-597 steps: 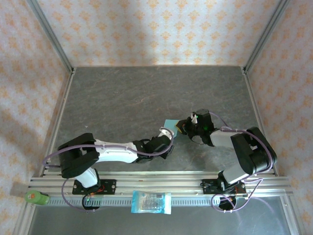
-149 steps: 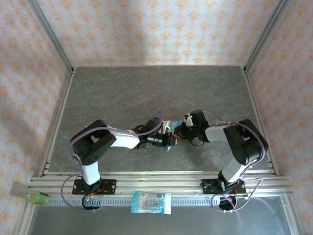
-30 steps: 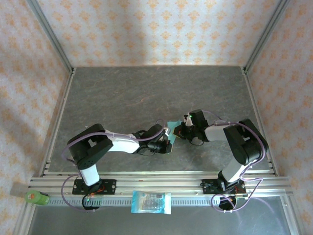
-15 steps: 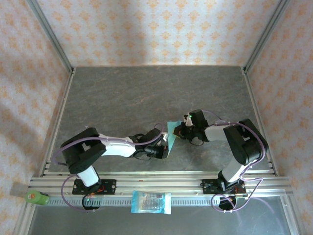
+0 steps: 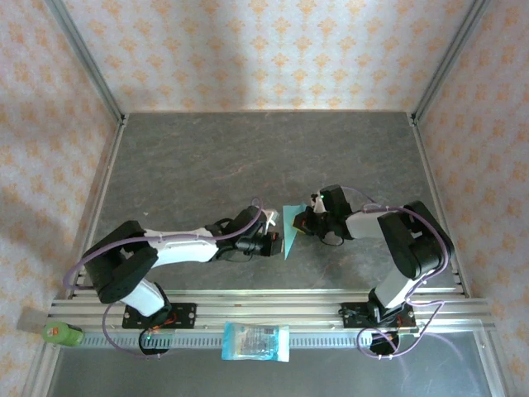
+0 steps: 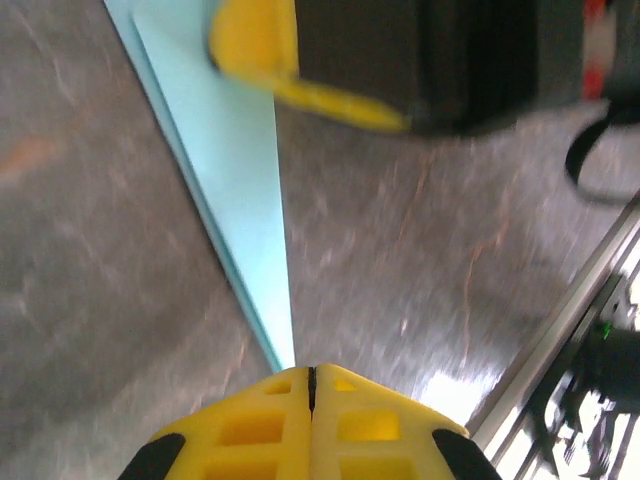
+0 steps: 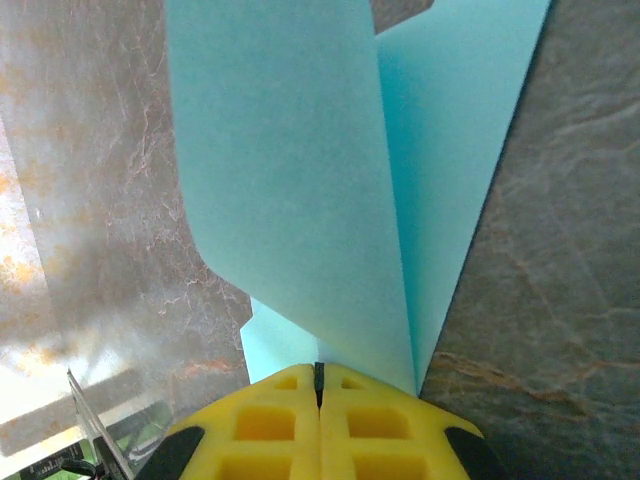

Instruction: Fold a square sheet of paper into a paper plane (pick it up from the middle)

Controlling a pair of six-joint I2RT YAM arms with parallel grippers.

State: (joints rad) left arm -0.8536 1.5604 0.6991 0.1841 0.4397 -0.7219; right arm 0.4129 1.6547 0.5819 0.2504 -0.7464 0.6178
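both grippers closed at the folded teal paper, mid-table

the teal paper (image 5: pixel 288 231) sits at the middle of the grey stone-look table (image 5: pixel 207 157), between the two arms. from the top view it is a narrow, creased shape, wide at the far end and tapering to a point toward the near edge.

the right gripper (image 5: pixel 302 222) meets the paper from the right side. in the right wrist view its yellow fingers (image 7: pixel 270 425) are pressed together with the paper (image 7: pixel 290 180) running under their tips, so it is pressing on the sheet. two flaps run away from the fingertips, one curved and lifted, the other flatter, and a further layer shows beneath at the left.

the left gripper (image 5: pixel 274 242) lies just beside the paper's left edge, its arm stretched low across the table from the near left. in the left wrist view its yellow fingers (image 6: pixel 260 425) are pressed tight together and the paper's (image 6: pixel 240 170) slim point runs right up to the fingertips. whether that tip is nipped between them cannot be told. a yellow finger (image 6: pixel 255 40) of the right gripper rests over the wide end of the paper in that same view.

a blue-and-white packet (image 5: pixel 257 341) lies on the near rail, well apart from the paper.
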